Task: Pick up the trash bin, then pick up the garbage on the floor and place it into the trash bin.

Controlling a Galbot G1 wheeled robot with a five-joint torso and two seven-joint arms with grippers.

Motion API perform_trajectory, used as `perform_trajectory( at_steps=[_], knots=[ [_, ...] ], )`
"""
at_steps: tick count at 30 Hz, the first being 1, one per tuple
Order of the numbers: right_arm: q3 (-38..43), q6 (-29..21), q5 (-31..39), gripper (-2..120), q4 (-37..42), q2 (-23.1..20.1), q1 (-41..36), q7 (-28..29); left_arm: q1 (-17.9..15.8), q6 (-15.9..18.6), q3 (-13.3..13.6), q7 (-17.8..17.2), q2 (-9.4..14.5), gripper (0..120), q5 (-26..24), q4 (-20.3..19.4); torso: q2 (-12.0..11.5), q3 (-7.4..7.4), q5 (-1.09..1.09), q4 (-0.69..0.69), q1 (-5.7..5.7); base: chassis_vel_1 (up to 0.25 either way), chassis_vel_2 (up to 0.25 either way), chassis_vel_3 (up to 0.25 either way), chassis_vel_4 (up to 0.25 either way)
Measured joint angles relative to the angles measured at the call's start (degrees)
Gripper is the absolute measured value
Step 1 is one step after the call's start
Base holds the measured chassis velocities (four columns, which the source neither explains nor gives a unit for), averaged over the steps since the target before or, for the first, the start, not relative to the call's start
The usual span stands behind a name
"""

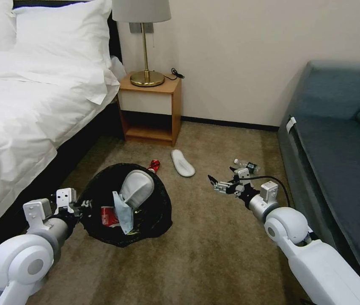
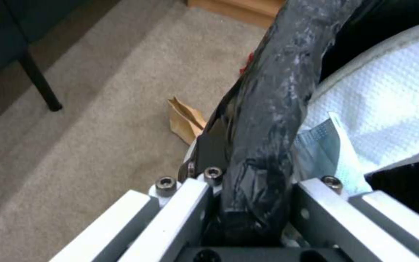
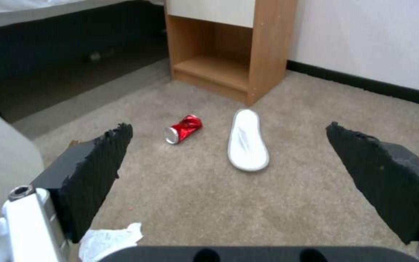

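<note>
The trash bin (image 1: pixel 154 212), lined with a glossy black bag, hangs by its rim (image 2: pixel 267 109) from my left gripper (image 1: pixel 83 206), which is shut on it. Inside lie a white slipper (image 1: pixel 137 186), a pale blue mask (image 1: pixel 122 212) and a red-white wrapper (image 1: pixel 108 217). On the carpet rest another white slipper (image 3: pixel 247 140), a crushed red can (image 3: pixel 184 128), a clear bottle (image 1: pixel 247 165), a brown crumpled paper (image 2: pixel 185 122) and a white tissue (image 3: pixel 107 238). My right gripper (image 1: pixel 220 178) hovers open above the floor, right of the slipper, nothing between its fingers (image 3: pixel 98 163).
A wooden nightstand (image 1: pixel 150 110) with a brass lamp (image 1: pixel 147 76) stands against the wall beyond the litter. The bed (image 1: pixel 27 118) runs along the left and a blue-grey sofa (image 1: pixel 336 161) along the right. Open carpet lies between them.
</note>
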Motion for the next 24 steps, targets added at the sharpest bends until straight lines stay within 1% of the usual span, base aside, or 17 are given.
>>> perform_trajectory(
  at_steps=[10, 14, 24],
  knots=[
    [0.0, 0.0, -0.4, 100, 0.1, 0.1, -0.8, -0.4, 0.2, 0.0, -1.9, -0.1, -0.3, 2, -1.0, -1.0, 0.0, 0.00, 0.00, -0.01, 0.00, -0.004, 0.003, 0.005, -0.007],
    [0.0, 0.0, -0.5, 100, 0.0, 0.1, -0.9, -0.5, 0.3, 0.0, -2.6, -0.1, -0.3, 2, -1.5, -1.2, 0.0, 0.00, 0.01, 0.00, 0.00, -0.066, 0.066, 0.075, -0.071],
    [-0.5, 0.2, -1.3, 100, -0.4, 0.3, -1.1, -1.1, 0.2, 0.0, -3.0, -0.1, -0.2, 2, -1.7, -1.3, 0.0, 0.00, 0.00, -0.01, 0.00, -0.071, 0.083, 0.089, -0.067]
  ],
)
